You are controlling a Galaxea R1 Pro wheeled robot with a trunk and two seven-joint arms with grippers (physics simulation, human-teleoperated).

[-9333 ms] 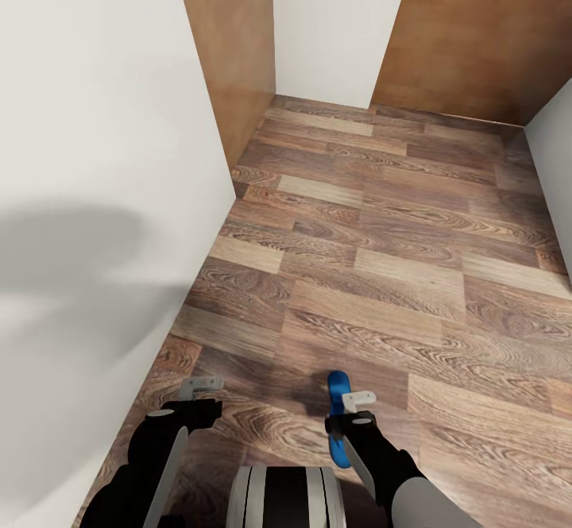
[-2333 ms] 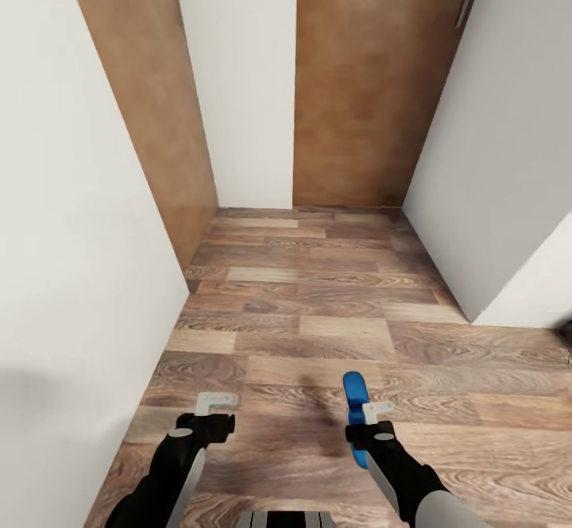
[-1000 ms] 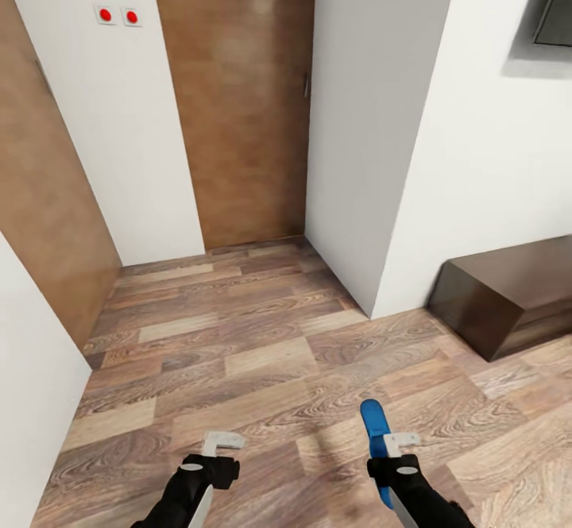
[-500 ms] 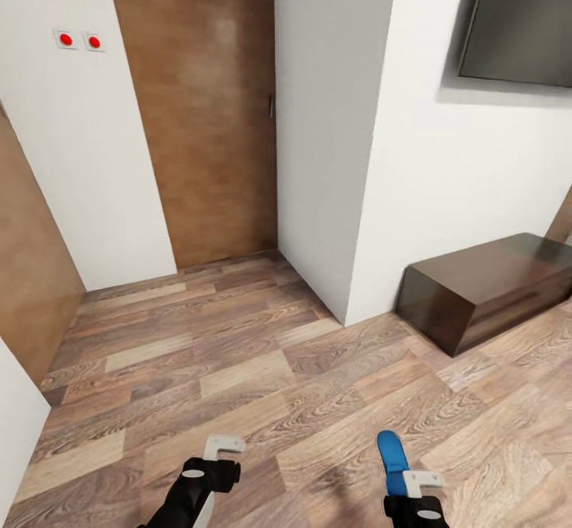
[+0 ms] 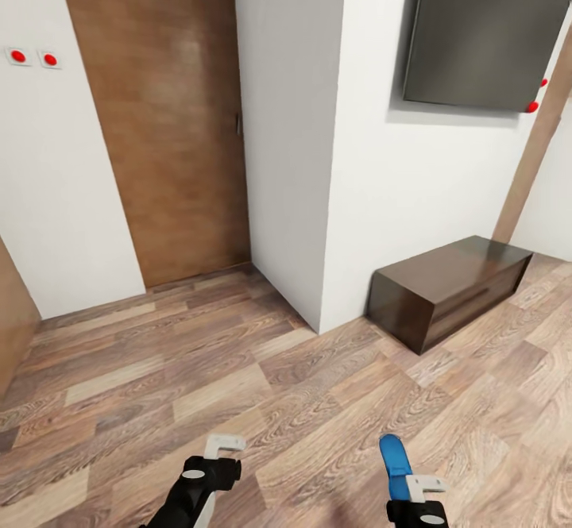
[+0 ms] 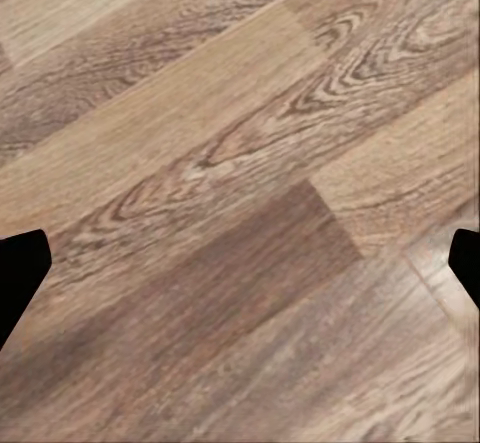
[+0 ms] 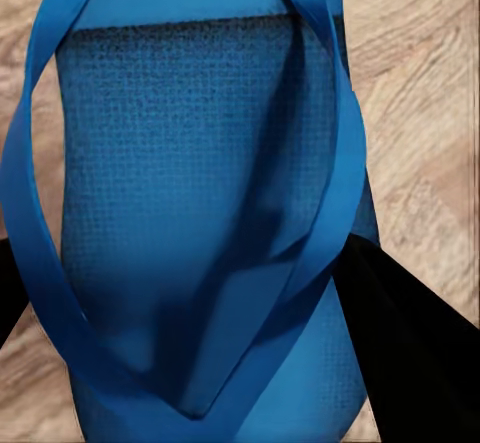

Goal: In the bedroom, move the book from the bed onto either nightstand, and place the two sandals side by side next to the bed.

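Head view shows the robot in transit over the wood-plank floor (image 5: 238,369), the right gripper (image 5: 417,490) clamped on one blue sandal (image 5: 393,458), seen up close in the right wrist view (image 7: 200,213); the left gripper (image 5: 221,447) hangs spread and empty. One sandal, one brown door (image 5: 159,115), one dark bench (image 5: 445,290), one wall screen (image 5: 485,32). Judging by this, the carry is underway; next comes finding the bed and setting the sandal beside it.

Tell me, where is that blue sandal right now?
The blue sandal is held in the right gripper, low at the right of the head view, above the wood-plank floor. The right wrist view shows its straps up close.
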